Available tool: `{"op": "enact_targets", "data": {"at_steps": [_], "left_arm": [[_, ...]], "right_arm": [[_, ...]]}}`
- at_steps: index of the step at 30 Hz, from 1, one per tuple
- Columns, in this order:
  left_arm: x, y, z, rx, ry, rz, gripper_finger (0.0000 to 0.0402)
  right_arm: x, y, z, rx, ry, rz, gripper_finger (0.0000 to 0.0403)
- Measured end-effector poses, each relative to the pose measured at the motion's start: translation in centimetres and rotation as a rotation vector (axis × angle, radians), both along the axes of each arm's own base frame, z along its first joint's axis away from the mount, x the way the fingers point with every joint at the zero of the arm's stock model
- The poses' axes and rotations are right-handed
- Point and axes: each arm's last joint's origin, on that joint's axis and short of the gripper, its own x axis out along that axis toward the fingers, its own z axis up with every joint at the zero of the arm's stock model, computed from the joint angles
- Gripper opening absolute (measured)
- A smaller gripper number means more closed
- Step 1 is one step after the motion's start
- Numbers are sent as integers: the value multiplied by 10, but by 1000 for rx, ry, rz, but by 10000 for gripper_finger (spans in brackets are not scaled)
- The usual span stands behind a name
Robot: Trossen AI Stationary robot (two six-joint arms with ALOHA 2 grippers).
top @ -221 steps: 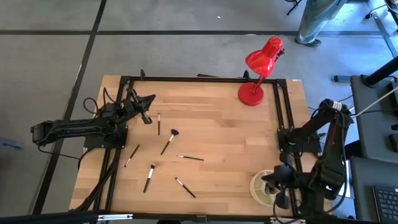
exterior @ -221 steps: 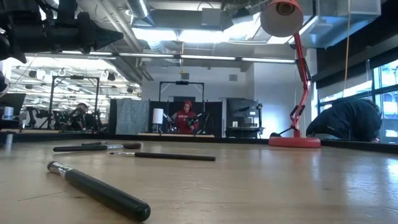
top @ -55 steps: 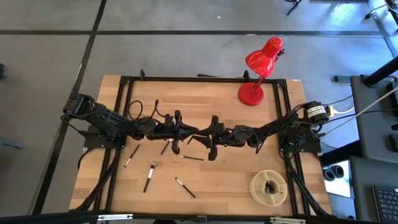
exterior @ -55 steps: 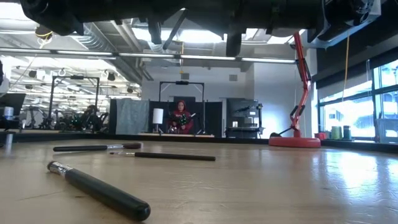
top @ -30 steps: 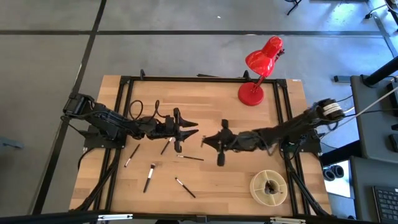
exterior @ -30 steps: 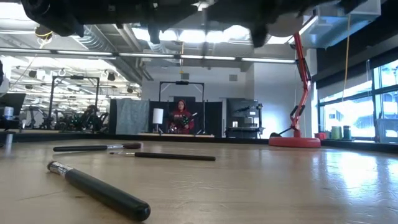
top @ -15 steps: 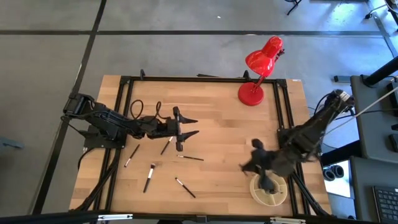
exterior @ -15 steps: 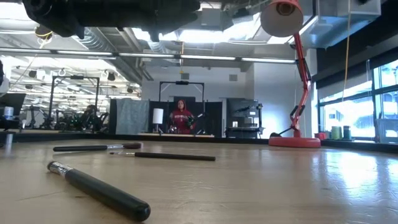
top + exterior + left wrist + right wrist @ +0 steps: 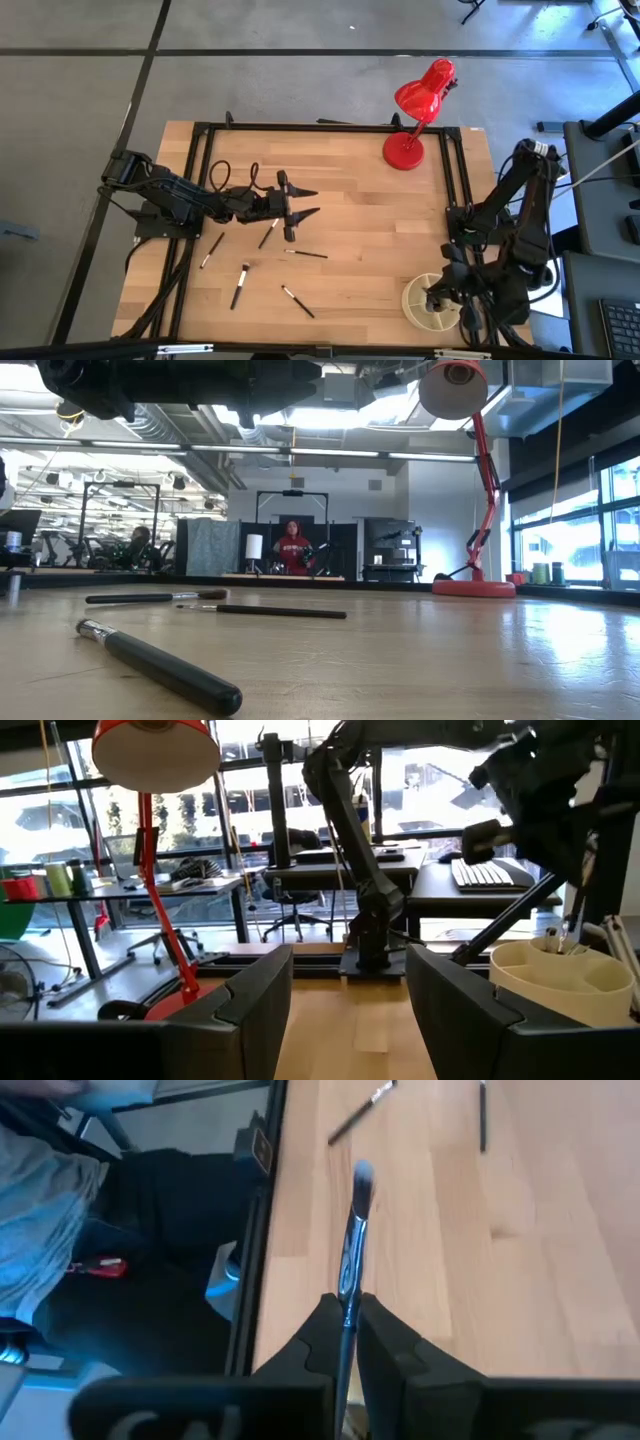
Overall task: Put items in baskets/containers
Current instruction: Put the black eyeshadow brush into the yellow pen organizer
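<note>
Several thin dark makeup brushes lie flat on the wooden table, left of its middle; the low view shows one up close. The round cream divided dish stands at the near right corner and holds brushes. My right gripper hangs over the dish, shut on one brush. My left gripper hovers open over the table's middle left, nothing between its fingers. My right gripper pinches the brush's dark handle between its two fingers. The brush runs along the fingers and sticks out past their tips, bristle end foremost. The fingers slant downward. The brush is lifted clear of the table.
A red desk lamp stands on its round base at the far right. A black frame runs along the table's edges. Bare wood lies between the two arms. A person sits far behind the table.
My right gripper has swung from the table's middle toward the near right corner, tipping downward, and now hangs over the dish with the brush still in its fingers. The brushes on the table have not moved.
</note>
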Motion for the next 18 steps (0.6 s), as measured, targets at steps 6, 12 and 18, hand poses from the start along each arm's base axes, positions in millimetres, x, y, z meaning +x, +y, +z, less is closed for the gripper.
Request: {"op": "enact_targets", "data": {"at_steps": [6,12,18], "left_arm": [[0,3,-1,15,20,89,192],[0,-2,-6,159,98,83,188],[-4,-16,-25,139,289,111,171]], "right_arm": [[-6,-1,-23,6,73,-21,29],[-6,-1,-24,22,81,-33,80],[-7,-3,-17,17,106,-28,118]]}}
